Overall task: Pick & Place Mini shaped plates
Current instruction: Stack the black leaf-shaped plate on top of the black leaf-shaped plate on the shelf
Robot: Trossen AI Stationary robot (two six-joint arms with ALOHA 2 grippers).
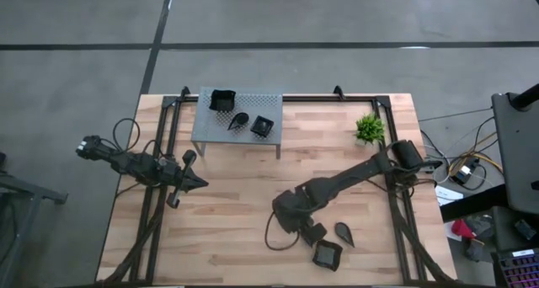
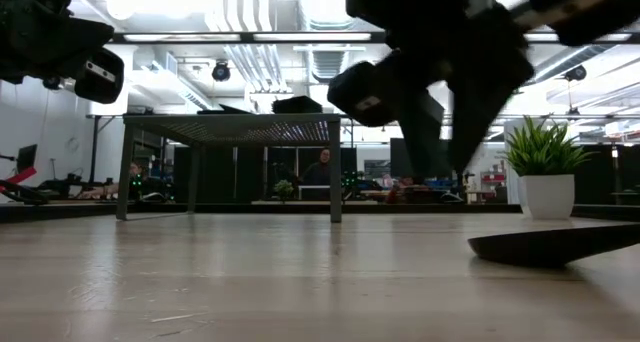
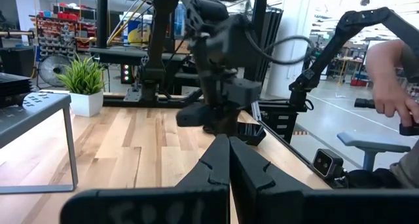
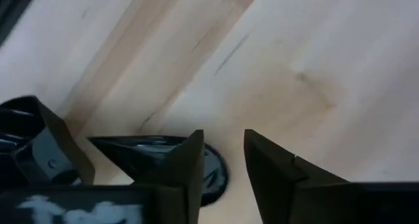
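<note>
— What's laid out over there?

— A pale wooden table [image 1: 253,204], and at its far edge a grey perforated metal stand [image 1: 206,124] on thin legs. Three small black plates sit on top of it: a square plate [image 1: 221,100] at the far left corner, a teardrop plate [image 1: 238,120] in the middle and a second square dish [image 1: 263,126] just to its right. A little green plant [image 1: 369,128] in a white pot stands near the far right corner.

— And the arms?

— The right arm reaches in from the right side toward the near edge. The right gripper [image 1: 313,234] hangs low there with its fingers [image 4: 275,175] apart, nothing between them. One finger is just beside a teardrop-shaped plate [image 4: 141,152] lying on the wood. From above, that teardrop dish [image 1: 344,232] lies just right of the gripper, and a wavy-rimmed square plate [image 1: 327,255] sits near it, closer to the table's front edge.

— The other arm?

— It waits on the left side. The left gripper [image 1: 195,183] points inward with its fingers pressed together, holding nothing.

— Anyone around?

— A person's hand [image 3: 387,76] shows beyond the table's right side, resting on some equipment.
</note>
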